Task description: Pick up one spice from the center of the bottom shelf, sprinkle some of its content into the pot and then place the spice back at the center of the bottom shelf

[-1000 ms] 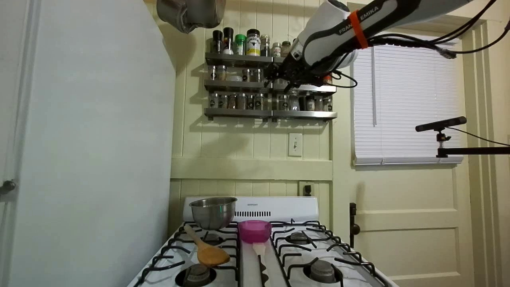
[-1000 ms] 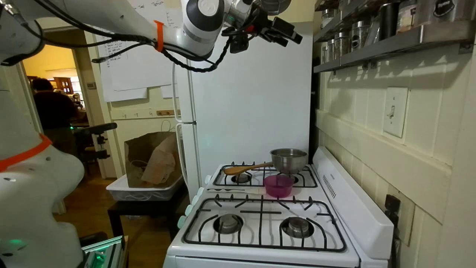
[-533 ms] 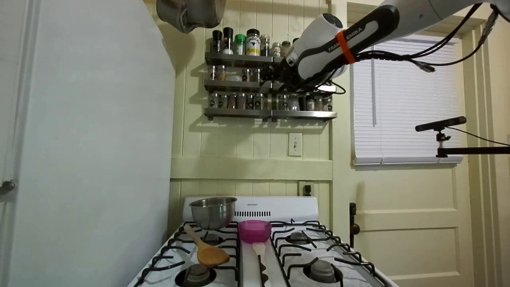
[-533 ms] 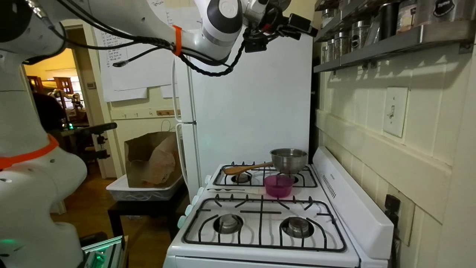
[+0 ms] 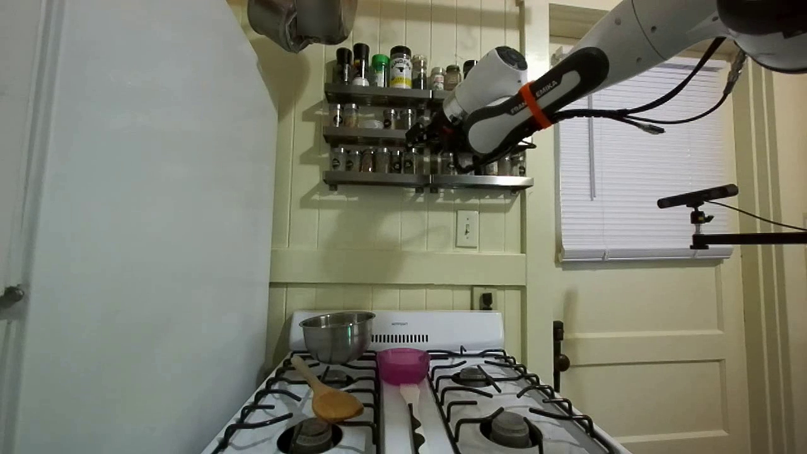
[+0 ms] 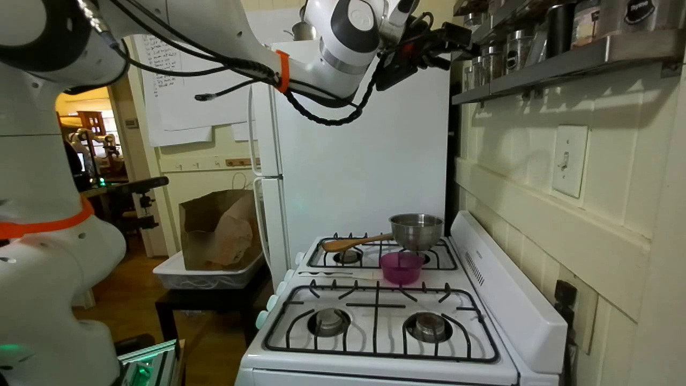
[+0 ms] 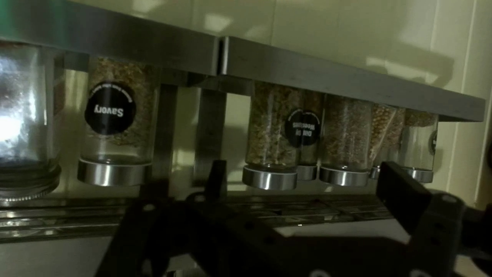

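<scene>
In both exterior views the shiny pot [image 5: 337,338] [image 6: 416,233] stands on a back burner of the stove. The bottom shelf [image 5: 378,179] [image 7: 330,75] carries a row of glass spice jars and has a seam at its center. In the wrist view, where the jars appear lids down, a jar labelled Savory [image 7: 119,115] sits to one side of that seam. Across the seam are a jar of green herbs [image 7: 271,130] and a reddish one [image 7: 344,134]. My gripper [image 7: 305,181] [image 5: 415,136] is open before these jars, holding nothing; its fingertips spread wider than those two lids.
Upper shelves [image 5: 378,94] with more jars rise above the gripper. A pink bowl [image 5: 403,367], a wooden spoon [image 5: 334,403] and a white-handled utensil [image 6: 337,274] lie on the stove. Metal pans [image 5: 318,22] hang high up, near the refrigerator [image 6: 364,150].
The arm has come closer to the rack, with the gripper staying at about the same height. It stays open. Pot and jars have not moved.
</scene>
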`<act>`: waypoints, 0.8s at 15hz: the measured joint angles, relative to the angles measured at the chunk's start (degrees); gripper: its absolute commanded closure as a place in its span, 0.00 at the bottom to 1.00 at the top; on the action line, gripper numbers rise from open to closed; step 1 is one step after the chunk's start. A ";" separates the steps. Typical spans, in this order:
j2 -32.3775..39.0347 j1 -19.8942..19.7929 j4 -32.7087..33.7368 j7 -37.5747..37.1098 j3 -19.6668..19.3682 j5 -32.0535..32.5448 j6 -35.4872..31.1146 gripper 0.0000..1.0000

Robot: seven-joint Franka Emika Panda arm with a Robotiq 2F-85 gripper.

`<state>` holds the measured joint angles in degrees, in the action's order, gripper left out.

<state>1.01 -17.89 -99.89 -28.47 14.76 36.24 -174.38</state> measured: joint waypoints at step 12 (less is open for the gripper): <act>4.40 0.19 6.58 -9.19 -1.79 9.14 -0.25 0.00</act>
<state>5.41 -17.70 -93.30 -37.66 12.97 45.38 -174.63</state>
